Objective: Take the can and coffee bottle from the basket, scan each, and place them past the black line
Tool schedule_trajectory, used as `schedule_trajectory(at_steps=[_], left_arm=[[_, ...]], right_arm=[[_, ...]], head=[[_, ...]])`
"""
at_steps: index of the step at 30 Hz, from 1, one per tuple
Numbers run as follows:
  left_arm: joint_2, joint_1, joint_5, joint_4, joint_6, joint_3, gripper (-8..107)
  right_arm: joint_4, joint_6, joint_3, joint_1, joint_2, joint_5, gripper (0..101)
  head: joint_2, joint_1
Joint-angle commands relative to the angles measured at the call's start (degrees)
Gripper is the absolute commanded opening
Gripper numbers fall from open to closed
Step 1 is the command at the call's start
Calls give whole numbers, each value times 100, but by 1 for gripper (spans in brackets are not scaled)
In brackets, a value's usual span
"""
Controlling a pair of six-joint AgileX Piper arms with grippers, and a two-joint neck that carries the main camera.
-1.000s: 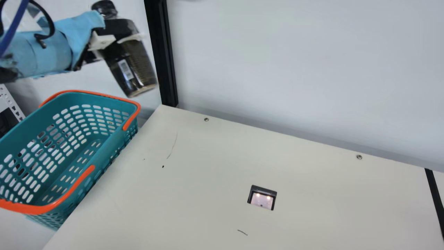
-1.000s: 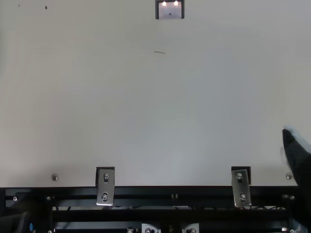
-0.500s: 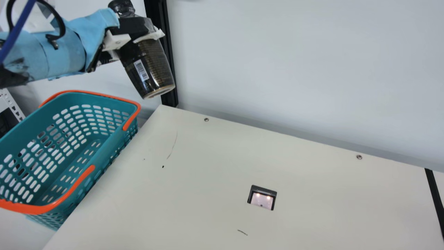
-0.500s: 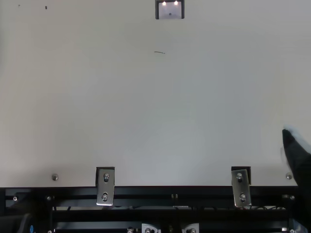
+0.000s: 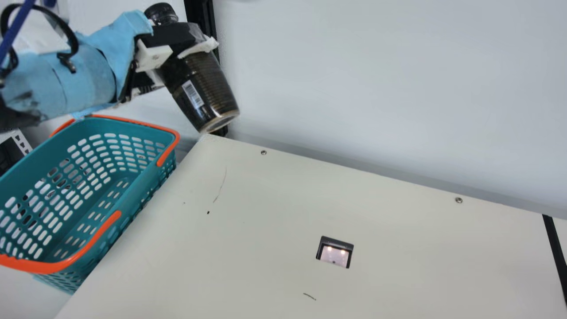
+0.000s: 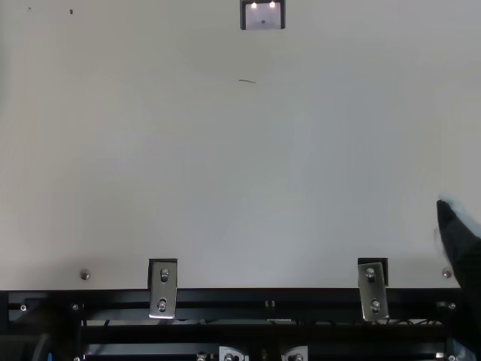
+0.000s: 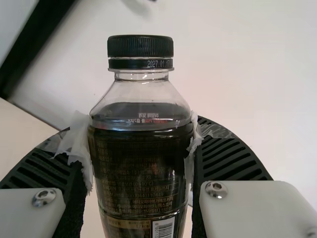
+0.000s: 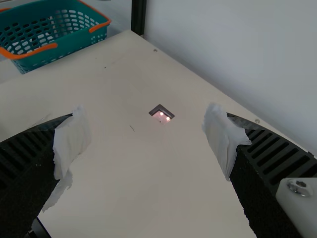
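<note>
Where the coffee bottle (image 5: 208,99) is: held up in the air, above the far right end of the basket and out to its right in the main view; it tilts, cap (image 5: 161,14) toward the upper left, base toward the lower right.
Barcode label (image 5: 193,94): on the bottle's side, facing the neck camera.
Left gripper (image 5: 188,42): up beyond the basket's far rim in the main view, its ribbed fingers clamped on the bottle from both sides, with torn white tape at the contact.
Right gripper (image 6: 460,252): well apart from the basket, at the top view's right edge; the right wrist view shows its white-taped fingers spread wide.
Basket (image 5: 144,175): teal, slotted, with orange handles (image 5: 107,227), just beside the left edge of the tabletop (image 5: 266,208).
Scanner window (image 5: 335,253): set in the tabletop to the basket's right, two lights glowing.
Black line (image 5: 554,252): farther from the basket than the scanner window, across the tabletop.
</note>
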Motion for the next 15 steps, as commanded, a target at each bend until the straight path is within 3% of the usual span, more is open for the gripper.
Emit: schedule_trajectory(at_steps=[1,15], left_arm=[[-69,-300,-191,-52,-361,189,10],[-333,-1718,-1682,-362,-1669,1026,10]], right_arm=[[0,0,0,0,0,0,101],[0,0,0,0,0,0,101]], head=[[-48,-183],[-48,-183]])
